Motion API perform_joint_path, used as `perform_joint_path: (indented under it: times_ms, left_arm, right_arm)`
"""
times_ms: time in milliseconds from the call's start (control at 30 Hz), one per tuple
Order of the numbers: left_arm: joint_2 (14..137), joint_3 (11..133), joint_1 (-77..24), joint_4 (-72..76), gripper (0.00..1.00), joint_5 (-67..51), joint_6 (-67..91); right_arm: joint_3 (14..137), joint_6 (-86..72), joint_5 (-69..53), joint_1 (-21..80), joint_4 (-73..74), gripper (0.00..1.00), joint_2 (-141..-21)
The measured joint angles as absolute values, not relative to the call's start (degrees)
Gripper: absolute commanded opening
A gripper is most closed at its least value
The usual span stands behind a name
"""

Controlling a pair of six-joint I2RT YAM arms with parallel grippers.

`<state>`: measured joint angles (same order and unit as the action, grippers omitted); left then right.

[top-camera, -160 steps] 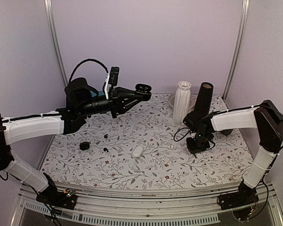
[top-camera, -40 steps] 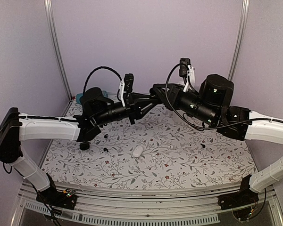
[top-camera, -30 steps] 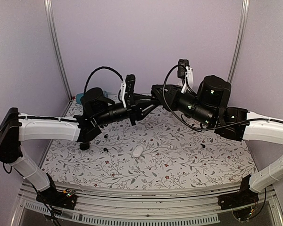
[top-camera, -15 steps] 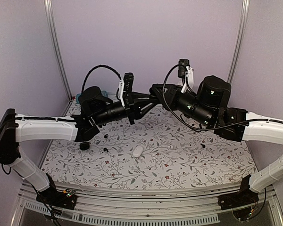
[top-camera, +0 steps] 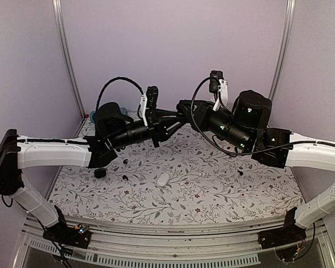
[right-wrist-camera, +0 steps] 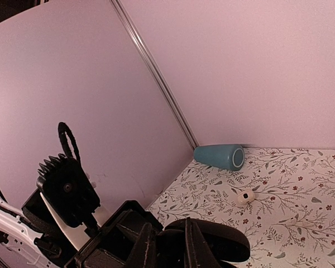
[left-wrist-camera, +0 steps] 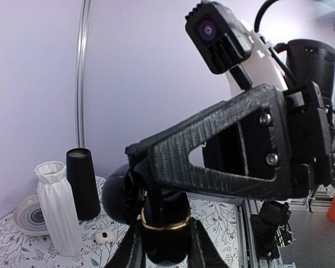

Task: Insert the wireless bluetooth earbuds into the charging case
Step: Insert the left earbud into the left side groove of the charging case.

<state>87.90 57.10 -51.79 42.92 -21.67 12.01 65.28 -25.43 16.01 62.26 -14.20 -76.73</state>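
Left claw (left-wrist-camera: 166, 258) clamps the charging case (left-wrist-camera: 165, 241) aloft; right claw's (right-wrist-camera: 170, 247) grip I cannot tell; a misaligned push could knock the case loose.

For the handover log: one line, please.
left gripper: holds black charging case | right gripper: at case, grip unclear | white case: on table

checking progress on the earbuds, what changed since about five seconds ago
The right hand rose from the table by the white vase and swung left to meet the left hand, which holds the black case in the air. Whether it carries an earbud cannot be seen. The white case and loose earbuds on the table stayed put; the last second shows almost no motion.
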Motion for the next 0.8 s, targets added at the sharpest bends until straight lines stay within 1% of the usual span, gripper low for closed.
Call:
perform_joint_path:
  times_ms: [500, 800]
  left_arm:
    - [87.64, 57.10, -51.99, 42.26, 0.00, -20.49, 11.81]
    - [87.64, 57.10, -51.99, 42.24, 0.00, -20.21, 11.55]
  right_arm:
    - [65.28, -25.41, 16.05, 62.26, -14.24, 0.16, -76.90]
    - [65.28, -24.99, 16.16, 62.24, -14.20, 0.18, -76.95]
